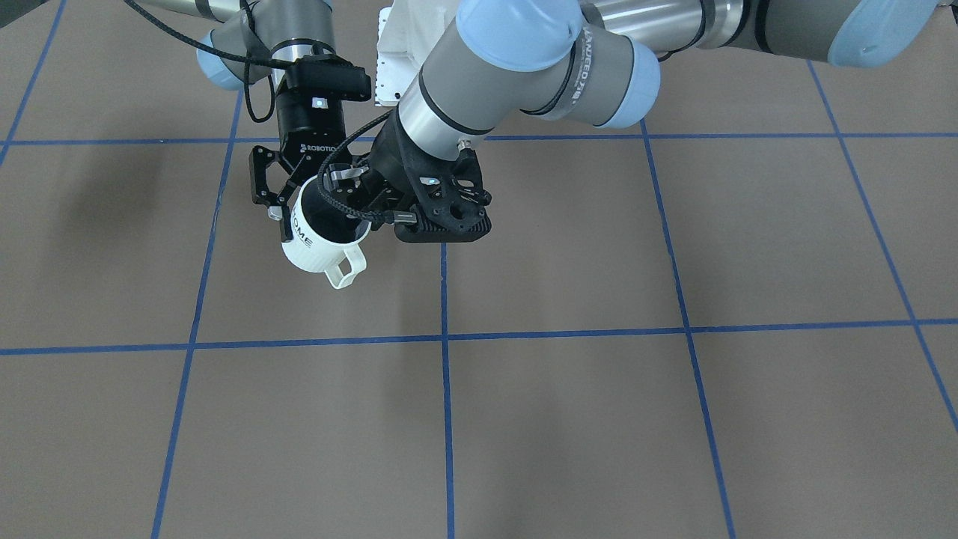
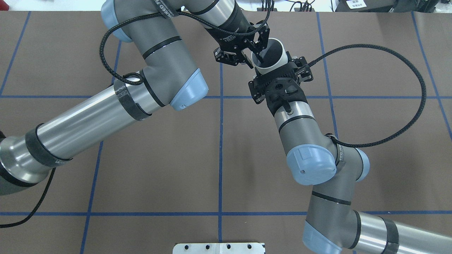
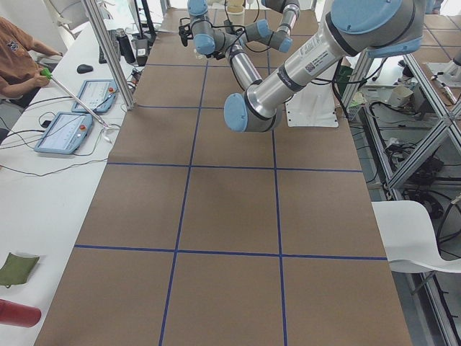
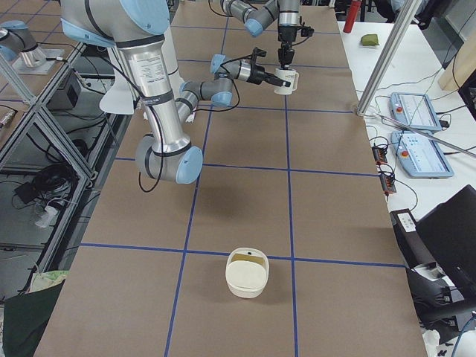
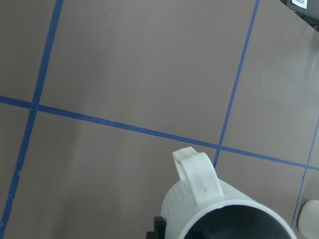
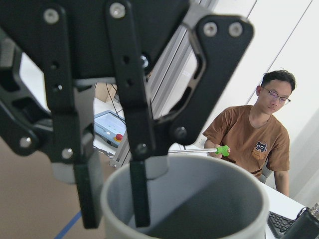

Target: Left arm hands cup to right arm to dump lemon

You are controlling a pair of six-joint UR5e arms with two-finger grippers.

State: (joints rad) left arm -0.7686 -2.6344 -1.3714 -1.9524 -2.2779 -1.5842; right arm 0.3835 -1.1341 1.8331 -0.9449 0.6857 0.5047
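My left gripper (image 6: 113,211) points down and is still closing around the rim of the cup (image 1: 318,247), one finger inside, one outside, with the cup upright above the tabletop (image 1: 599,419). My right gripper (image 2: 274,68) straddles the cup's body from the side (whether it presses or stands open, I cannot tell).

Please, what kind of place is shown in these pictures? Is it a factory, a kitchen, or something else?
Most likely a robotics laboratory. Two robot arms reach over a table marked with blue grid lines, and an operator is at a side desk with control tablets.
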